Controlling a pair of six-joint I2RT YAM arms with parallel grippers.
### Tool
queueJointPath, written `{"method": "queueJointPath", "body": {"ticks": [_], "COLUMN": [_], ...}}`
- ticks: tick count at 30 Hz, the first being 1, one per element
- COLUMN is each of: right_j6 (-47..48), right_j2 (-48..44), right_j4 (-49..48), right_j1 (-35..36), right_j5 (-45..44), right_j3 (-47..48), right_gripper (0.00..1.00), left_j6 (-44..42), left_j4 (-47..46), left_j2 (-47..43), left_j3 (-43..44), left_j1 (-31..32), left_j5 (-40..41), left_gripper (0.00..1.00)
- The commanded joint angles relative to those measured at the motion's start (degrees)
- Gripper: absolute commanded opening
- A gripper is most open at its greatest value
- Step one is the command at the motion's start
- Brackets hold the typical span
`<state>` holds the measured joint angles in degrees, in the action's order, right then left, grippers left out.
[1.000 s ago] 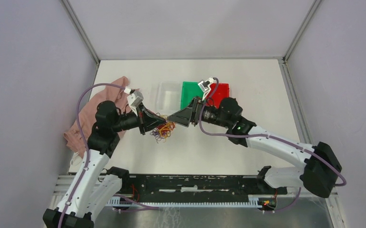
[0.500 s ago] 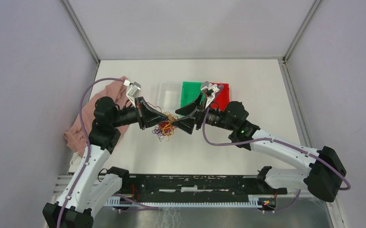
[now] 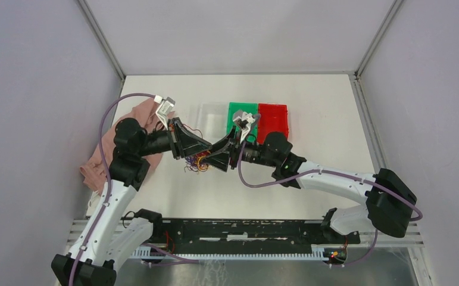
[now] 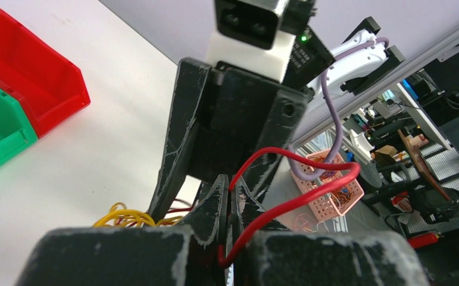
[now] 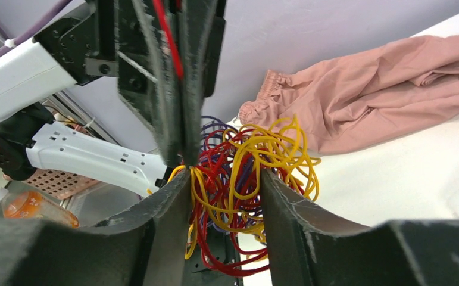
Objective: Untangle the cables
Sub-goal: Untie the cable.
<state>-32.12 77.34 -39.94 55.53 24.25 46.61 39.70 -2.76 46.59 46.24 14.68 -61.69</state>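
The cables (image 3: 199, 162) are a tangled clump of red, yellow and purple wires held well above the table's middle. My left gripper (image 3: 208, 149) comes in from the left. In the left wrist view it (image 4: 231, 193) is shut on a red cable (image 4: 310, 192) that loops out to the right, with yellow cables (image 4: 122, 215) lower left. My right gripper (image 3: 210, 161) meets it from the right. In the right wrist view its jaws (image 5: 224, 193) stand apart around the clump of cables (image 5: 242, 173), whose strands touch the left finger (image 5: 167, 208).
A pink cloth (image 3: 103, 159) lies at the table's left edge, also behind the clump (image 5: 381, 95). A green bin (image 3: 236, 113) and a red bin (image 3: 275, 117) stand behind the grippers, with a clear tray (image 3: 210, 114) to their left.
The right arm has swung left and its jaws have narrowed around the clump. The left gripper stayed shut and rose a little, and both grippers now meet at the cables.
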Motion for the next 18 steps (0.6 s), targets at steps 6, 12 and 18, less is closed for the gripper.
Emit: {"method": "queueJointPath", "body": {"ticks": [6, 12, 18], "right_j6": [-3.12, -1.91, 1.45], "right_j2": [0.01, -3.73, -6.86], "right_j4": [-2.25, 1.53, 9.39], "right_j1": [0.59, 0.55, 0.55], "right_j5": [-5.27, -8.96, -11.92], "right_j3": [-2.14, -6.7, -8.57], "right_gripper": [0.45, 0.46, 0.63], "left_j6": [5.07, 4.99, 3.93], "left_j4": [-2.94, -3.34, -3.28], "left_j2": [0.44, 1.32, 3.44], "left_j3": [6.59, 10.27, 15.1], "left_j1": [0.45, 0.44, 0.44], "left_j5": [-1.59, -1.67, -1.38], "left_gripper": [0.03, 0.03, 0.03]}}
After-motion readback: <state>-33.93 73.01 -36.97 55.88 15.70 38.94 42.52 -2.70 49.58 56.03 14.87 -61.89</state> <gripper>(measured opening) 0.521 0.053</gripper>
